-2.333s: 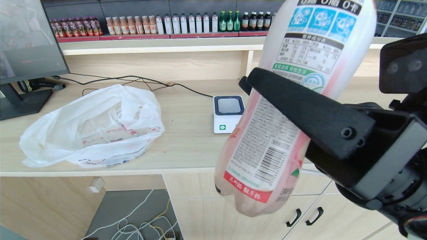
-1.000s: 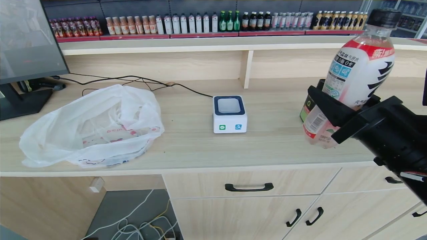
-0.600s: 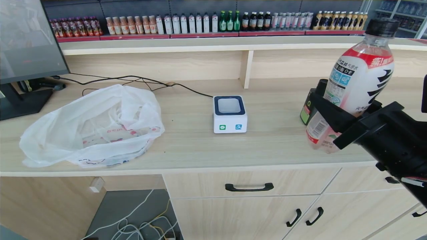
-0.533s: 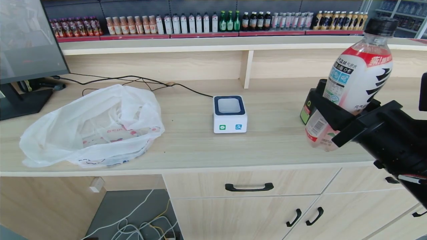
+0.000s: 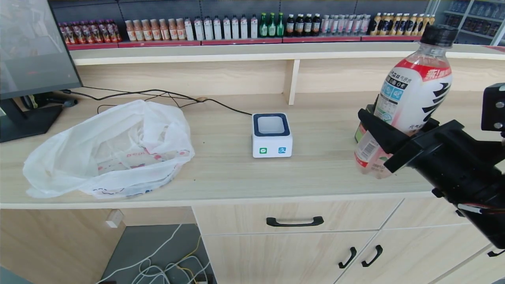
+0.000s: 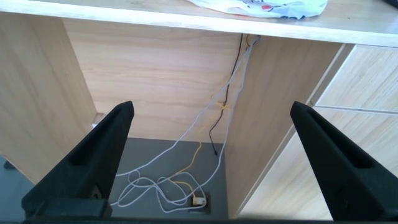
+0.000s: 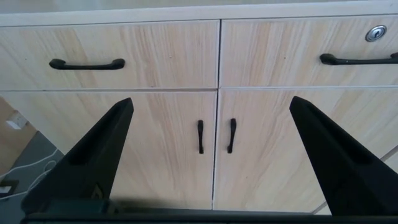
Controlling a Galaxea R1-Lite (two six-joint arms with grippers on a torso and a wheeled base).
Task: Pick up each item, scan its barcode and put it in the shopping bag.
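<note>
The wooden counter (image 5: pixel 221 173) is spread across the middle of the head view. The white plastic shopping bag (image 5: pixel 110 150) is laid at its left with the mouth slumped open, presumably so that items can be dropped in. At the right edge, the right gripper (image 5: pixel 371 116) is clamped on the lower half of the pink drink bottle (image 5: pixel 410 94). The bottle is held tilted above the counter's front edge, cap up, with its barcode turned toward frame left, and the scan is judged not yet done. The white barcode scanner (image 5: pixel 271 136) is set at centre, window upward, well apart from the bottle. A small dark-and-green item (image 5: pixel 358 133) is partly hidden behind the bottle. The left gripper (image 6: pixel 211 106) is pointed at the space under the counter, jaws wide apart and empty.
</note>
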